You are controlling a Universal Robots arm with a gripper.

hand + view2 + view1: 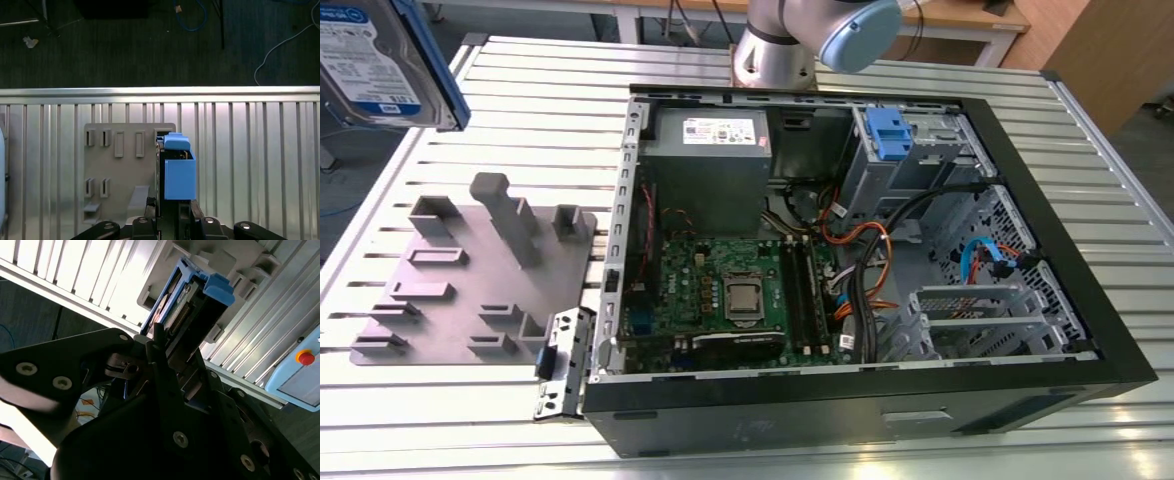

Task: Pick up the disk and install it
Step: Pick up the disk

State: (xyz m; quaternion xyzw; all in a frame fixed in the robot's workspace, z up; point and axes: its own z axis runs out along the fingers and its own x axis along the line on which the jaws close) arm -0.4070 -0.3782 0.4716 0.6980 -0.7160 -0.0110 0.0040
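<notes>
The disk (380, 60) hangs high in the air at the exterior view's left, label face showing, well clear of the slatted table (520, 110). In the first wrist view the gripper (172, 206) has it by one end, and the blue side rail (179, 175) stands out over the grey fixture plate (125, 170) below. The second wrist view shows the dark fingers (159, 352) clamped on the disk's edges. On the table the open computer case (1067, 290) lies beside the fixture plate. A bare blue bracket (887, 135) sits in the case's drive bay, next to the grey power supply (707, 140).
</notes>
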